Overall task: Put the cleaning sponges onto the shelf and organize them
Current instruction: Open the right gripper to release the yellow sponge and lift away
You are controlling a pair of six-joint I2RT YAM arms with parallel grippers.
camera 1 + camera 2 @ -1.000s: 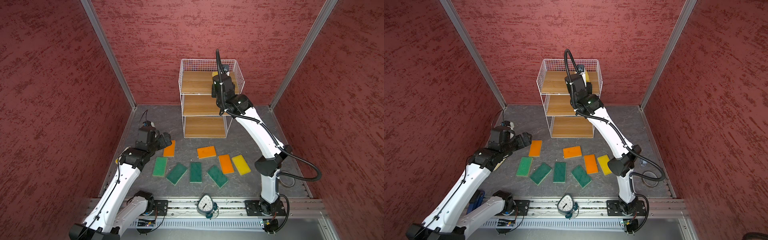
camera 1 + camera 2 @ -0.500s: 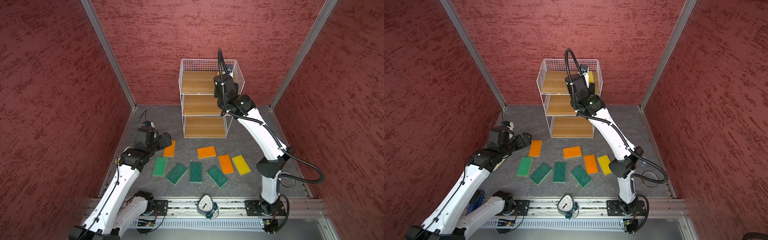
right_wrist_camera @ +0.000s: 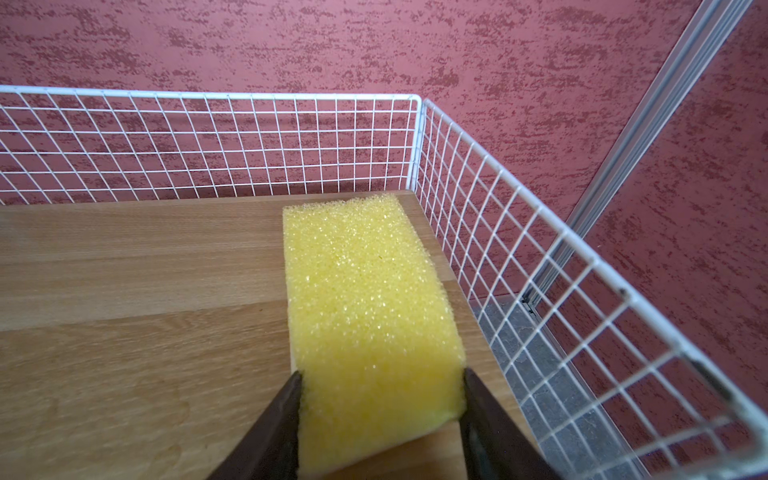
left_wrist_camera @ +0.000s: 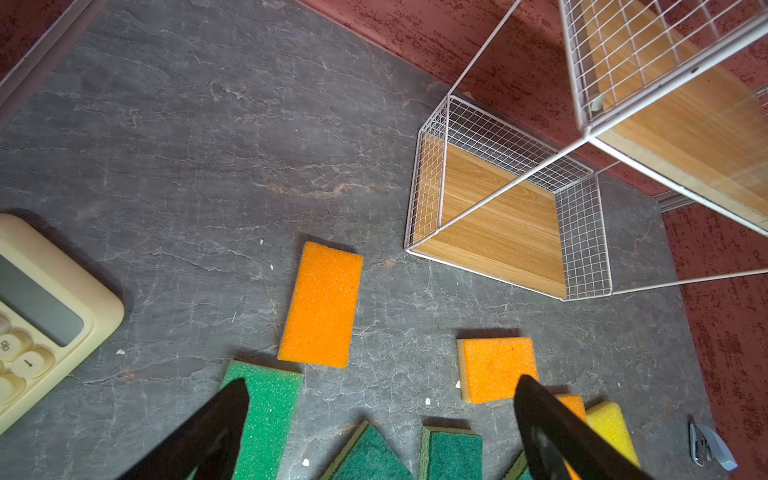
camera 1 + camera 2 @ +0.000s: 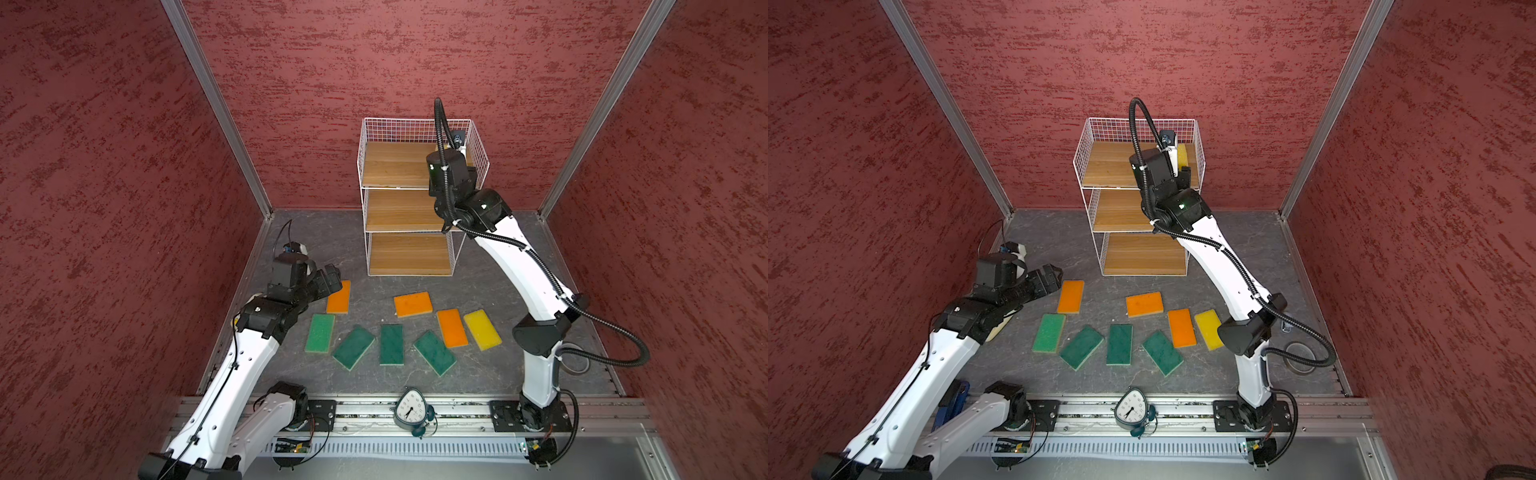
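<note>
- On the shelf's (image 5: 399, 166) top board, near its right rear corner, the right pincer (image 3: 380, 372) grips a yellow sponge (image 3: 361, 291) by its long sides.
- Left pincer (image 4: 382, 380) gapes wide, well above the table (image 4: 187, 145), holding nothing.
- Eight more sponges (image 5: 391, 344) lie flat on the table before the shelf.

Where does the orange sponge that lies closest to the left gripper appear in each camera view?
In a top view: the orange sponge, leftmost of the orange ones.
In a top view: same spot.
Left wrist: near the picture's centre.
Right wrist: not in it.
Shared landmark: the shelf, its bottom board just beyond the sponge.
</note>
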